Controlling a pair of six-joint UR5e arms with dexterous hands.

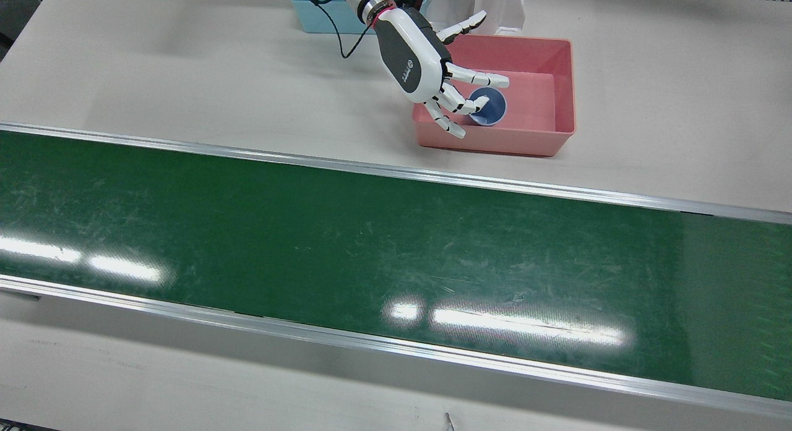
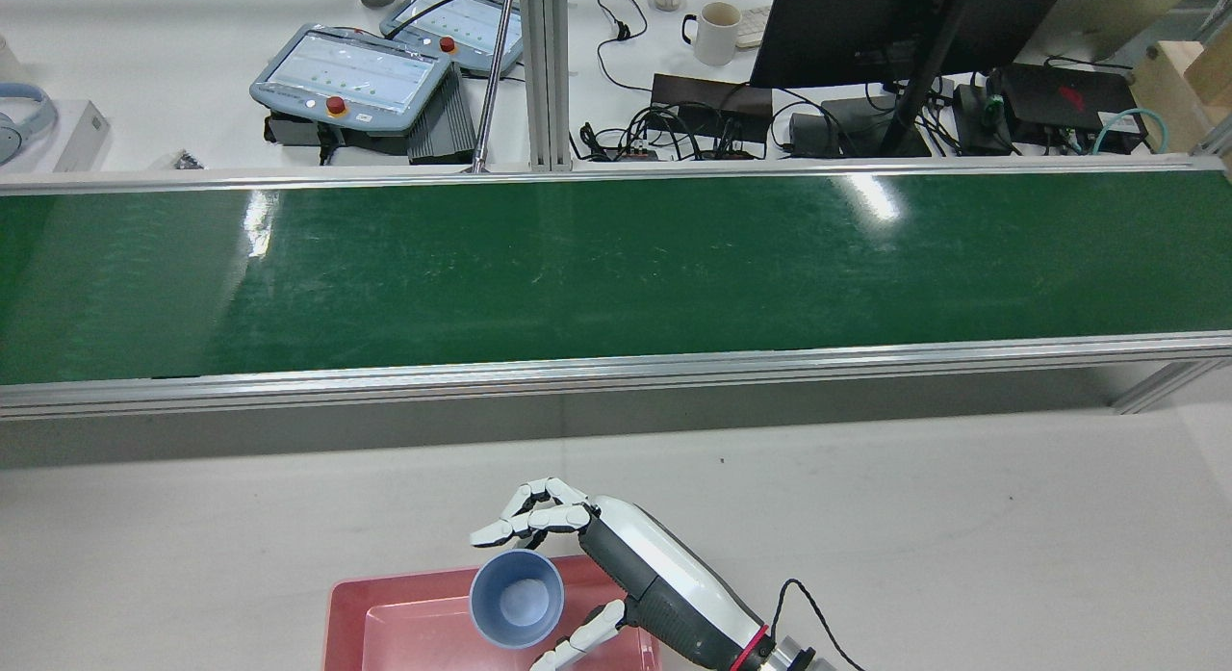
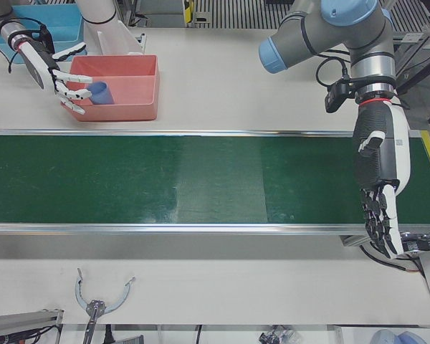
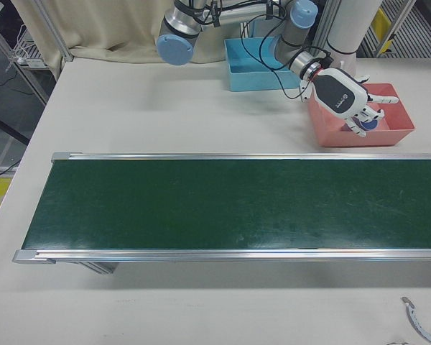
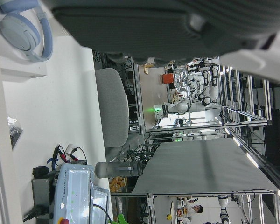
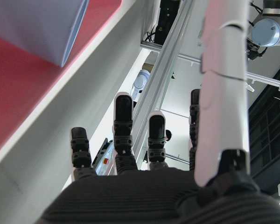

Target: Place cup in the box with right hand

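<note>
Release step: the blue cup (image 1: 489, 107) is seen inside the pink box (image 1: 560, 91), with the right hand (image 1: 433, 66) spread open beside it and holding nothing; a clear upward withdrawal is judged to be called for next.

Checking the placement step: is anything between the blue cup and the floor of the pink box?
Nothing visible. The blue cup already sits inside the pink box, with the right hand open beside it, fingers spread.

We see a glossy, scuffed green belt (image 1: 346, 245) edged in brushed metal rails (image 1: 396, 171), a matt pale desk (image 1: 185, 66), and a smooth pink plastic box (image 1: 560, 91).
</note>
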